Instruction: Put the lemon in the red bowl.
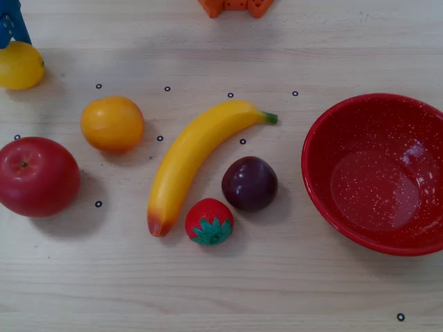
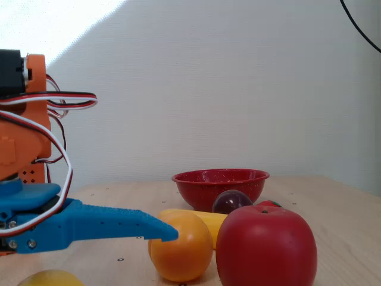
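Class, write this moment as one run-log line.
phase: approach | gripper: above lemon, grip unclear | bowl: empty | lemon: on table

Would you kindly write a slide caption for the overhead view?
Blue gripper beside the lemon at top left; empty red bowl waits at right past other fruit.

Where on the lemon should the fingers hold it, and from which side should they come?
Probably across the lemon's short middle, coming from above: it lies on its side, nub pointing right in the overhead view, with free table around it. The gripper is already next to it.
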Controlling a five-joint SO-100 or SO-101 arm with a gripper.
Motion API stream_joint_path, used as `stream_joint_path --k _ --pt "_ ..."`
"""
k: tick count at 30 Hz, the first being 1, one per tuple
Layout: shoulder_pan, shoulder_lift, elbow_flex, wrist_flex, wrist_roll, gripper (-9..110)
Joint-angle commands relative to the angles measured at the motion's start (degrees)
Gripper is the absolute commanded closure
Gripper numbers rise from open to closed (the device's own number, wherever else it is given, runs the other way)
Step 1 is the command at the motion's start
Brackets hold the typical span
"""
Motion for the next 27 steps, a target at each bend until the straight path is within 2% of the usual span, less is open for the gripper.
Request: stream_joint_path --k 1,13,27 --pt "1.32 3.60 -5.10 5.19 -0.88 22" --pt "1.14 1.58 -7.65 5.10 -1.14 23" --pt "1.32 1.93 -8.00 5.10 -1.49 32"
